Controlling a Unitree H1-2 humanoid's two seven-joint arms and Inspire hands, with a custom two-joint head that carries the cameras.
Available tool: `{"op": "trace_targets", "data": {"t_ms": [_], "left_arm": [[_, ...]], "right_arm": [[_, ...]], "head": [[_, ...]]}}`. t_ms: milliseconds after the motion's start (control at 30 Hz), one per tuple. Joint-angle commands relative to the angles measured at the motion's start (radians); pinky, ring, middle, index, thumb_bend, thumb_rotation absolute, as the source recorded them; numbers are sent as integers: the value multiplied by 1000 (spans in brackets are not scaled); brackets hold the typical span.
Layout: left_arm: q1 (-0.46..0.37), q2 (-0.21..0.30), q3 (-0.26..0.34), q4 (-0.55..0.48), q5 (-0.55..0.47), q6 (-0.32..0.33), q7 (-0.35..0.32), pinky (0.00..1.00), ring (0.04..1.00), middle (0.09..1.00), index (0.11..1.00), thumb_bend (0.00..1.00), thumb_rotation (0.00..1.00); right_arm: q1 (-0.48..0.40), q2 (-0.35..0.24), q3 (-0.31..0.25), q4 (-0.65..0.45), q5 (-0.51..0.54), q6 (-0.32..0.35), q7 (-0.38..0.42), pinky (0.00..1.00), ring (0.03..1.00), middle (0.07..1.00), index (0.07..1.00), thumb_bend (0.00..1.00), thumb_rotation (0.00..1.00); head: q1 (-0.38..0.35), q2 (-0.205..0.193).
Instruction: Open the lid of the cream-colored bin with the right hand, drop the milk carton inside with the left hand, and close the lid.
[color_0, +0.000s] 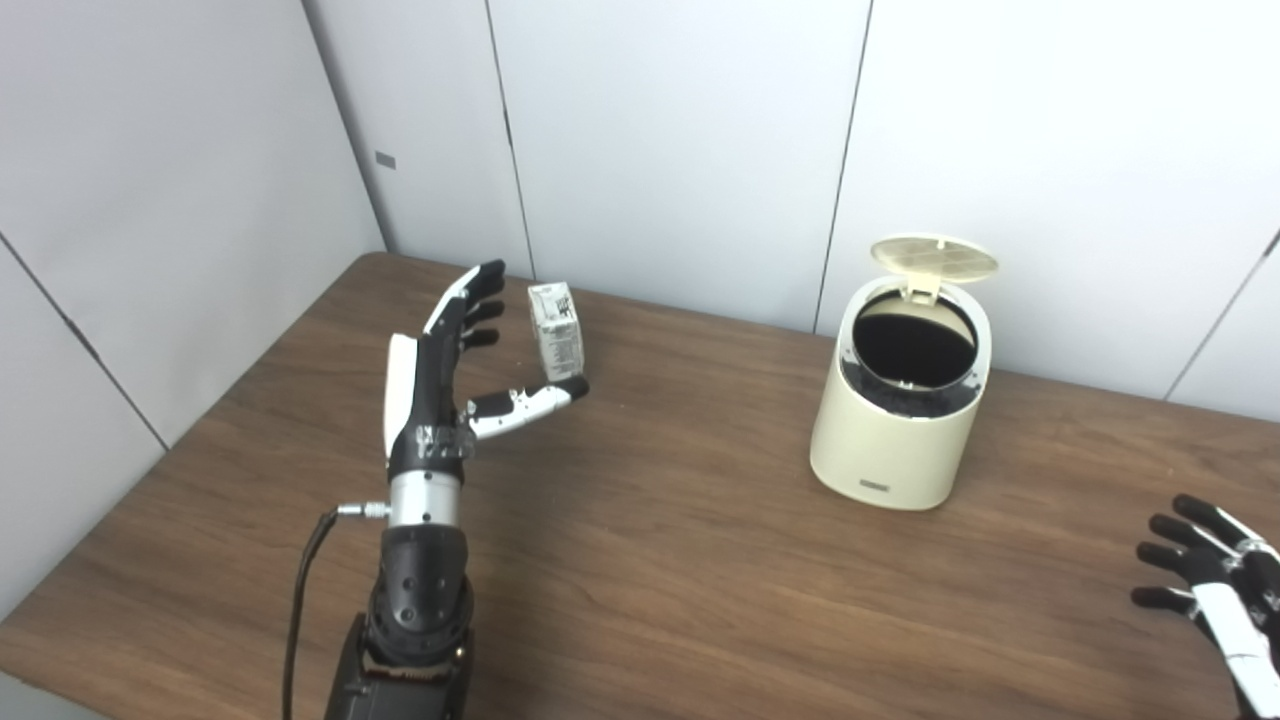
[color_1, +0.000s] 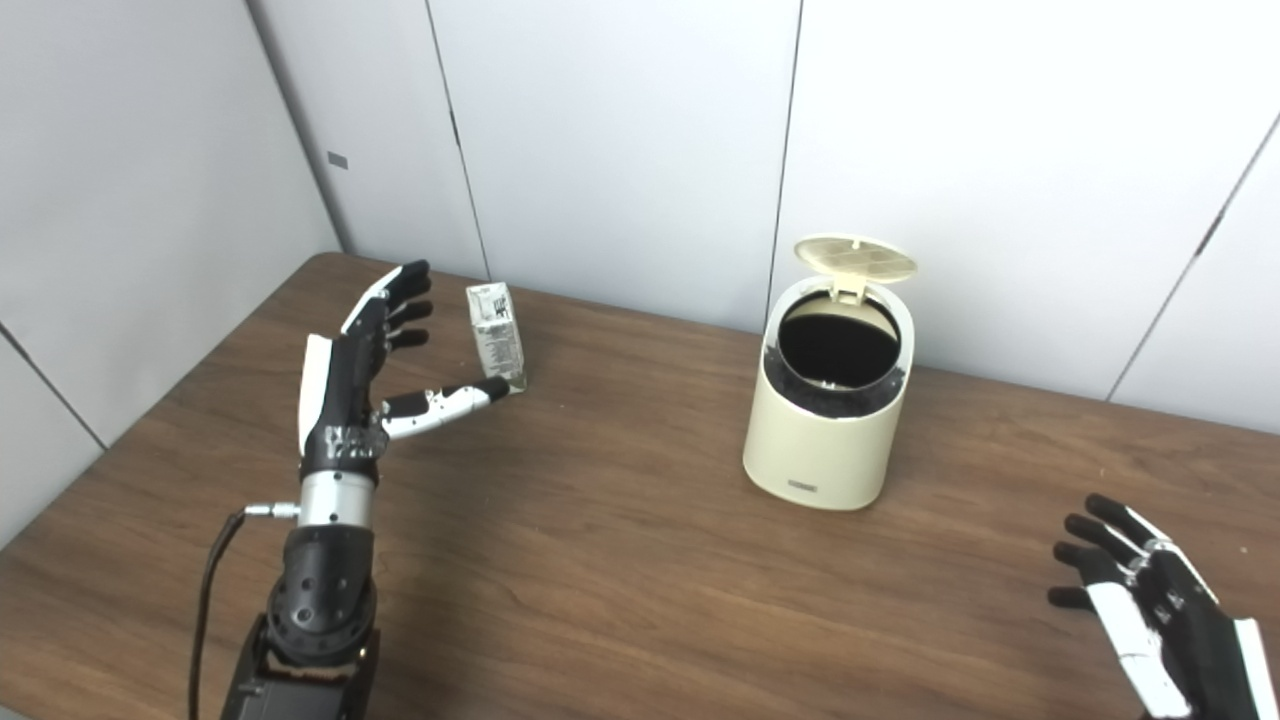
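Milk carton (color_0: 555, 329) upright on tabletop (color_0: 640, 560) near the far left corner. Left robot hand (color_0: 450, 360) raised just beside it, fingers spread, thumb tip at the carton's base; contact unclear, nothing gripped. Cream-colored bin (color_0: 900, 420) stands toward the far edge, right of centre, lid (color_0: 935, 258) tipped up, dark interior exposed. Right robot hand (color_1: 1150, 590) near the front right corner, fingers apart, empty.
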Motion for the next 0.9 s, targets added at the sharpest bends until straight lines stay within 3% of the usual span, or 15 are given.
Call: {"op": "trace_targets", "data": {"t_ms": [0,133,233,333,400,567,700,867], "left_arm": [[-48,47,1,11,28,-10,3,761,838,872,896,911,39],[-100,106,-12,77,34,20,-26,804,889,907,918,917,25],[-140,167,-45,126,31,80,-99,901,939,944,962,931,65],[-185,208,-73,194,8,105,-152,800,945,973,973,981,83],[-215,228,-87,242,0,110,-174,828,955,983,977,995,63],[-271,261,-120,343,8,125,-193,901,962,984,980,982,54],[-311,292,-158,422,25,143,-210,889,961,986,982,978,63],[-336,308,-181,504,23,107,-200,881,953,976,971,974,54]], "right_arm": [[-22,-26,5,-6,-43,-70,-5,535,709,746,776,643,684],[-17,-34,14,-4,-72,-83,-1,561,724,755,784,637,689],[-12,-41,19,-7,-80,-79,8,571,733,761,793,658,702],[-8,-53,28,-18,-86,-67,22,568,744,771,808,689,742],[-7,-57,31,-20,-86,-68,24,567,748,773,808,709,753],[-6,-41,19,-32,-53,-42,24,524,726,757,783,747,744],[-7,-37,14,-44,-44,-28,22,506,714,751,775,758,750],[-5,-35,10,-58,-29,-11,25,507,712,749,773,778,742]], "head": [[6,3],[7,4],[4,7],[-1,9],[-4,10],[-14,13],[-22,16],[-22,16]]}}
